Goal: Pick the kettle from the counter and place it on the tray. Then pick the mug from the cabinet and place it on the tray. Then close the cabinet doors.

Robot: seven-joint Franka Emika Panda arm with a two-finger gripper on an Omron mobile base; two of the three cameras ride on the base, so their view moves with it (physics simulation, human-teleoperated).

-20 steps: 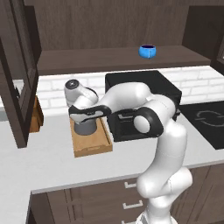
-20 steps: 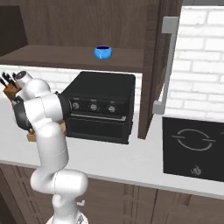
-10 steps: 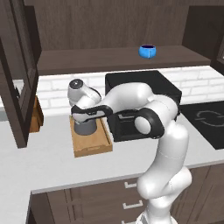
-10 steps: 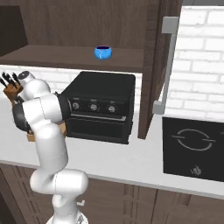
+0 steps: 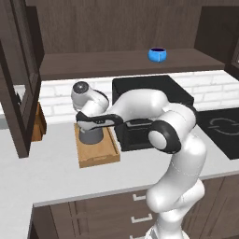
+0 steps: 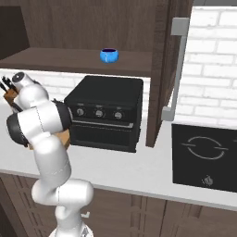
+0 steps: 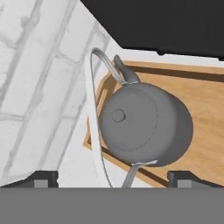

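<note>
The squat dark grey metal kettle (image 7: 144, 124) with its thin arched wire handle sits inside the shallow light brown wooden tray (image 5: 98, 156), at the tray's far end, on the long pale worktop (image 5: 60, 179). From the hand camera the two-finger gripper (image 7: 113, 178) hangs directly over the kettle with its jaws spread wide and gripping nothing; the wire handle (image 7: 92, 127) arches clear between the fingertips, and whether it brushes either one cannot be told.

The kettle step looks finished, so the move in hand is the retreat. It is best done as a straight lift along the hand's own axis, jaws kept wide, until the fingertips are above the top of the handle; swinging sideways early would risk hooking the wire and dragging the kettle across the tray.

The small bright blue mug (image 5: 158, 54) waits on the dark brown wall cabinet's shelf (image 5: 116, 63), at about one o'clock from the kettle in the left base view, above the black countertop oven (image 6: 104, 113). The arm should rise clear of that oven before reaching up.
</note>
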